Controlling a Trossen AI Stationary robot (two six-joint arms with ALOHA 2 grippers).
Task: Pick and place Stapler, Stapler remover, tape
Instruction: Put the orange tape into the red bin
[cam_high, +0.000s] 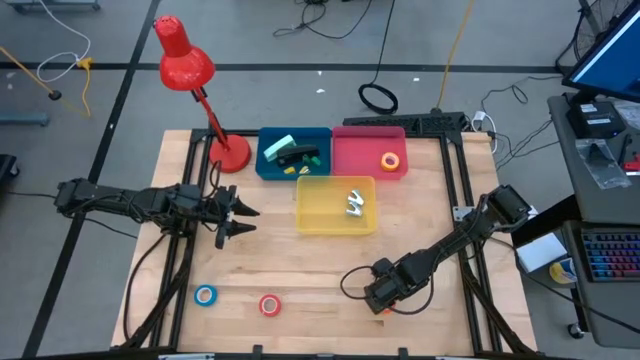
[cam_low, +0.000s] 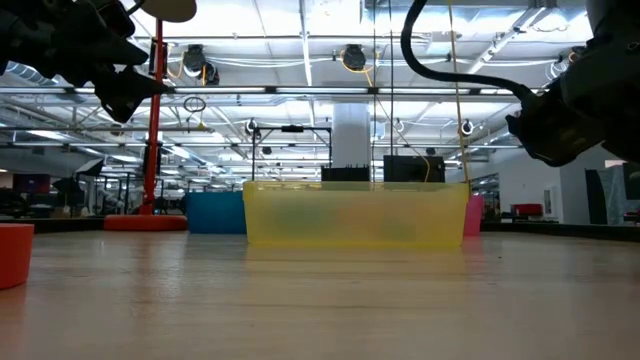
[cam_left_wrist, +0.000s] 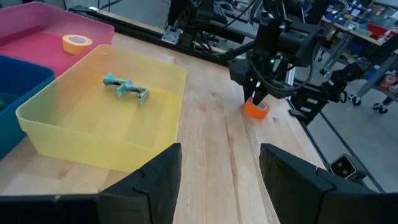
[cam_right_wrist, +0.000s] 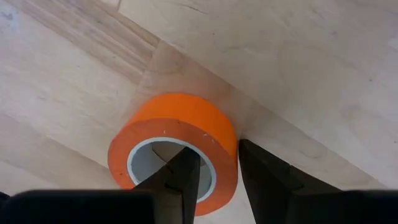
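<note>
One orange tape roll (cam_right_wrist: 177, 146) lies flat on the counter (cam_high: 310, 275), near its front edge and right of middle, with the right hand (cam_right_wrist: 214, 177) down over it. One finger sits inside the pale core and the other outside the ring, so the fingers straddle the wall; they stand apart and whether they press the wall yet cannot be told. In the left wrist view the same roll (cam_left_wrist: 256, 108) shows under that dark hand (cam_left_wrist: 258, 96).

Such a roll looks light and stiff, a cardboard core wrapped in smooth tape, so it should lift easily but could slip or swing if pinched weakly. Gripping through the wall, as the fingers are set now, seems the surest hold.

Farther out, a blue roll (cam_high: 205, 295) and a red roll (cam_high: 269, 304) lie on the counter at front left, apart from each other. A yellow bin (cam_high: 303, 218) in the middle holds a small metal piece (cam_left_wrist: 126, 87), likely the staple remover. A pink bin (cam_high: 360, 160) behind it holds a light orange roll (cam_high: 390, 160), and a blue bin (cam_high: 268, 170) holds a dark stapler (cam_high: 298, 155).

Left of the bins, the left hand (cam_high: 238, 215) hovers with its fingers (cam_left_wrist: 152, 180) apart and empty.
</note>
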